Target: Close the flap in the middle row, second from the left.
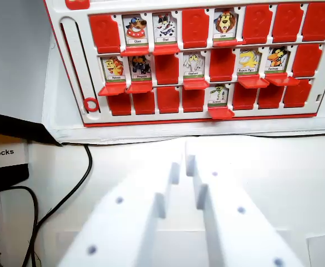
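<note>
A red-and-white flap board (73, 67) stands across the top of the wrist view with three rows of flaps. In the middle row, the second flap from the left (139, 87) is down, showing a penguin card (140, 67). Left of it a fish card (113, 68) also shows, and to its right is a plain red flap (166, 68). My white gripper (183, 164) fills the bottom centre, well short of the board and pointing toward it. Its jaws stand a narrow gap apart with nothing between them.
A black cable (76, 186) curves across the white table at left. A black-edged box with a label reading "Socks" (4, 156) lies at the left edge. A red ring (90, 104) sits at the bottom of the board's left-hand slot.
</note>
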